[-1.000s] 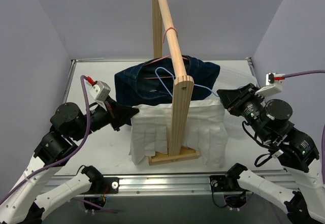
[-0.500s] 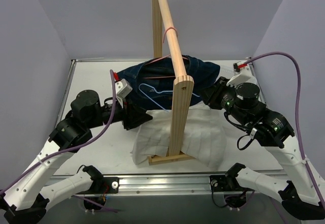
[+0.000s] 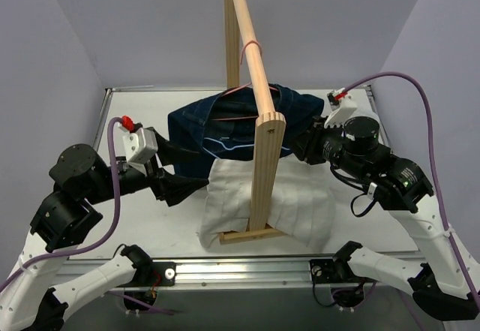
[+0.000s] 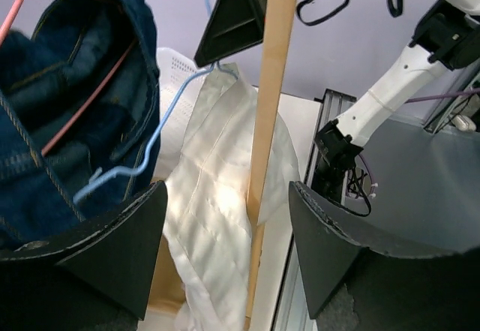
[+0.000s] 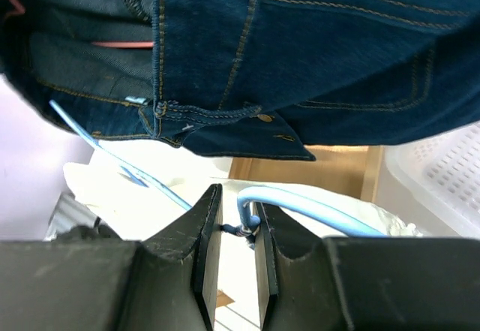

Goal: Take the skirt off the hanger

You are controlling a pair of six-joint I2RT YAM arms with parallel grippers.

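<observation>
The white pleated skirt (image 3: pixel 304 203) hangs from the right end of the blue hanger, beside the wooden post (image 3: pixel 267 170). In the left wrist view one corner of the skirt (image 4: pixel 214 196) rises to the blue wire hanger (image 4: pixel 150 147). My right gripper (image 5: pixel 238 218) is shut on one end of the hanger (image 5: pixel 315 207), just right of the post. The hanger (image 3: pixel 225 145) runs left in front of the denim. My left gripper (image 3: pixel 191 188) is open and empty, left of the skirt, not touching it.
A dark denim garment (image 3: pixel 217 117) on a pink hanger (image 4: pixel 82 106) hangs from the wooden rail (image 3: pixel 251 38) behind the skirt. A white mesh basket (image 5: pixel 442 181) stands at the back right. The rack's base board (image 3: pixel 240 235) sits near the table's front edge.
My left gripper has opened, let go of the skirt and moved up a little. The skirt now hangs more loosely. The right gripper keeps hold of the blue hanger.
</observation>
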